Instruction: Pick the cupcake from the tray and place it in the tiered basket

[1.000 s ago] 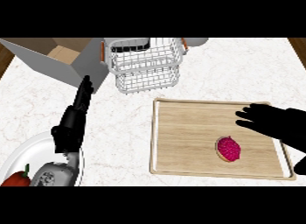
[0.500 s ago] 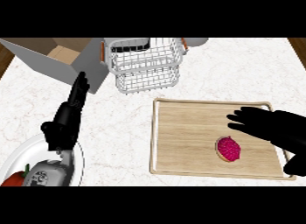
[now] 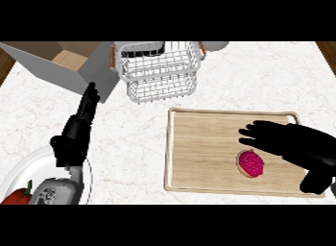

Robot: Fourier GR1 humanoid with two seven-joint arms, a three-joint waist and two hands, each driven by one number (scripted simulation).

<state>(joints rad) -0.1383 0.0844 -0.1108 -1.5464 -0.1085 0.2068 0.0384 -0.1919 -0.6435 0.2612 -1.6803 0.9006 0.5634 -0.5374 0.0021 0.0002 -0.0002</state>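
Head view: a pale marbled surface [image 3: 221, 81] fills the frame, with dark wood showing past its corners at 10 and 2 o'clock. A wooden tray [image 3: 199, 153] lies at about 4 o'clock from the centre. On it, near its middle, sits the cupcake [image 3: 251, 163], pink-topped and seen from above. The wire tiered basket [image 3: 160, 72] stands at 12 o'clock, close to the tray, and an open cardboard box [image 3: 65, 65] sits just beside it at 11 o'clock. A white plate [image 3: 25, 170] with a red pepper [image 3: 15, 197] lies at 8 o'clock.

The right hand [image 3: 298, 146] hovers over the tray's 3 o'clock side, fingers spread apart and clamped on nothing; its fingertips reach just above the cupcake at its 12 o'clock, and I cannot tell whether they touch it. The left hand [image 3: 75, 134] rests at 9 o'clock, fingers straight and together, pointing toward the box.

Judging from this, the grasp is not yet made. The hand sits off to the cupcake's 2 o'clock, so closing from here could clip the edge and tip or skid the cake across the smooth tray. Later, the carry to the basket could snag its upright wire rim.
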